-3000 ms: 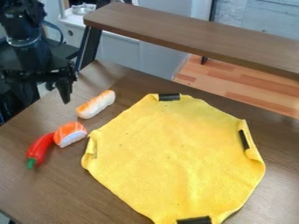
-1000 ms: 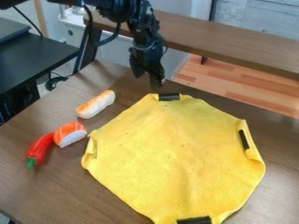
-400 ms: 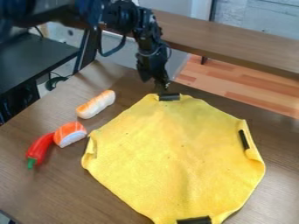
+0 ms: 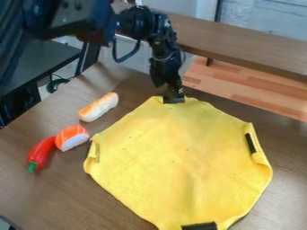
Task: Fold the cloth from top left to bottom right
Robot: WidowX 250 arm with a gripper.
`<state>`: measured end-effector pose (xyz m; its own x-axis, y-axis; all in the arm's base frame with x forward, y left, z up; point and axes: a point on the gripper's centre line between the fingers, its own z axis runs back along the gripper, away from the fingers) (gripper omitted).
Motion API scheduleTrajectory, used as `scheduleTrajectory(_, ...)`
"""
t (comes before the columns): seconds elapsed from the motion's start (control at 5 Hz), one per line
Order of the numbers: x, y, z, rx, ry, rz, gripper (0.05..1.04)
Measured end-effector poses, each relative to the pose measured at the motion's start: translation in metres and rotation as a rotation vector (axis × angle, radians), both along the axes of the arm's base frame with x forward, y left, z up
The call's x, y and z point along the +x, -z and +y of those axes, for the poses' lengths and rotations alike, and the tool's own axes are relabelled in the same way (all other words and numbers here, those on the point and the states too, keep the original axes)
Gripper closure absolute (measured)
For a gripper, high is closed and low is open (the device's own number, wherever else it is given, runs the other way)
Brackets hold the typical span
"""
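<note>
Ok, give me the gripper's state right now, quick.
Gripper: at the yellow cloth's top corner in the picture; open.

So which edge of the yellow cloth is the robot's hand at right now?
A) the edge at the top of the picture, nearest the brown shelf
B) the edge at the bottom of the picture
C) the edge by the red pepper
A: the hand is down at the black tab on the top edge of the yellow cloth.
</note>
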<state>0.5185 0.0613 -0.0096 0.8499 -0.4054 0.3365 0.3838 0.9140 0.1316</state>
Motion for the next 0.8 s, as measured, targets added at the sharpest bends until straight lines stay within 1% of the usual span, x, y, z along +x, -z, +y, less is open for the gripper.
scheduleTrajectory(0.2,0.001,0.0,-0.009,0.0,0.015,-0.003,0.133)
scheduleTrajectory(0.4,-0.001,0.006,-0.014,-0.001,0.013,-0.001,0.41)
scheduleTrajectory(0.6,-0.008,0.019,-0.017,0.016,0.009,0.02,0.694)
scheduleTrajectory(0.8,-0.014,0.021,-0.02,0.042,0.01,0.02,0.924)
